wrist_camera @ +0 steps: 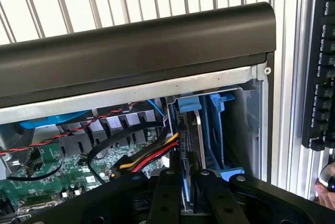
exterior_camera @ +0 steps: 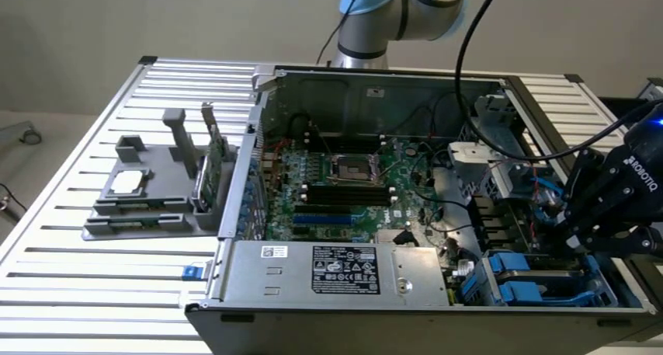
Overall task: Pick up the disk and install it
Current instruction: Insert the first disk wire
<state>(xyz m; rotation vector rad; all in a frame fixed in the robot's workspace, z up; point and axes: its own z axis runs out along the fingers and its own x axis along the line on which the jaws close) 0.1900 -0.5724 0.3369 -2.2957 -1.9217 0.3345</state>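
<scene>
I am watching the gripper (wrist_camera: 184, 182) in the wrist view, where its two black fingers (wrist_camera: 163, 192) are standing close together with only a narrow gap between them. A thin upright edge, blue at its lower part and metallic above, is sitting in that gap: I am reading this as the disk (wrist_camera: 184, 153) seen edge-on, and the fingers are clamping it from both flat sides.

The disk is standing on its edge, not lying flat. Its long axis is running down into the computer case (exterior_camera: 310, 312), toward the drive bay (wrist_camera: 222, 130) at the case's corner. Its flat faces are turned toward the fingers, so I cannot read the label.

In the exterior view, the gripper (exterior_camera: 580, 238) is working at the view's right, low over the front right corner of the open case, just above the blue carriers (exterior_camera: 539, 281) seated in the bay. From this angle the gripper body is covering the disk.

Beside the disk in the wrist view, a bundle of red, yellow and black wires (wrist_camera: 149, 158) is running close to the fingers, near but apart from them. The motherboard (exterior_camera: 342, 184) is lying on the case floor, well apart from the gripper. A grey parts holder (exterior_camera: 145, 200) is sitting on the slatted table (exterior_camera: 93, 293) at the exterior view's left, carrying a green circuit card (exterior_camera: 210, 168) upright and a small silver chip (exterior_camera: 130, 182).
</scene>
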